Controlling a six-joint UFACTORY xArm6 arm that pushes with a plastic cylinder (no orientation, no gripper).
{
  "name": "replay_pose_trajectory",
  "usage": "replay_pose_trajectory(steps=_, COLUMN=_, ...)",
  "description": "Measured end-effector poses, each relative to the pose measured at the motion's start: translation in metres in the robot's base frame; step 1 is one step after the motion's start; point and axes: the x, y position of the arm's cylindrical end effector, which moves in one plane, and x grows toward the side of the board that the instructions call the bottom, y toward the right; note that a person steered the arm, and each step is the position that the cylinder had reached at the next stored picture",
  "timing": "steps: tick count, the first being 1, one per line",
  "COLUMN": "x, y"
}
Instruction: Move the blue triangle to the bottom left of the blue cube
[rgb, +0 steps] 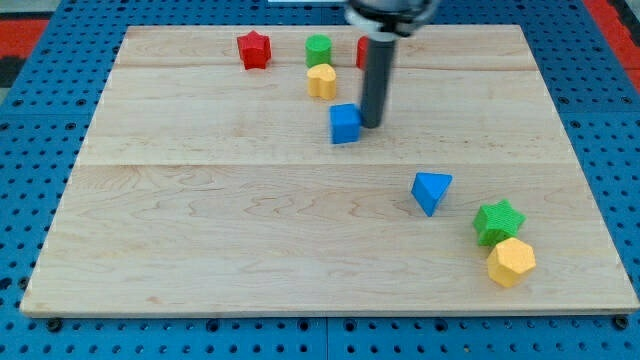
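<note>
The blue triangle (431, 191) lies right of the board's middle. The blue cube (345, 123) sits above and to the left of it, in the upper middle. My rod comes down from the view's top, and my tip (371, 125) rests right against the blue cube's right side. The blue triangle is well below and to the right of my tip.
A red star (254, 49) sits at the upper left. A green block (318, 48) sits above a yellow block (321, 81), left of the rod. A red block (362, 52) is partly hidden behind the rod. A green star (498, 221) and a yellow hexagon (511, 261) sit at the lower right. The wooden board (200, 230) lies on a blue pegboard.
</note>
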Motion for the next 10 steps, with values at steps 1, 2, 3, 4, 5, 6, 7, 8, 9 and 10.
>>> replay_pose_trajectory(steps=1, x=-0.01, y=-0.02)
replay_pose_trajectory(steps=2, x=-0.007, y=0.026)
replay_pose_trajectory(steps=3, x=0.031, y=0.075)
replay_pose_trajectory(steps=4, x=0.06, y=0.162)
replay_pose_trajectory(steps=5, x=0.108, y=0.159)
replay_pose_trajectory(steps=6, x=0.128, y=0.108)
replay_pose_trajectory(steps=7, x=0.133, y=0.02)
replay_pose_trajectory(steps=8, x=0.121, y=0.025)
replay_pose_trajectory(steps=9, x=0.119, y=0.091)
replay_pose_trajectory(steps=10, x=0.089, y=0.093)
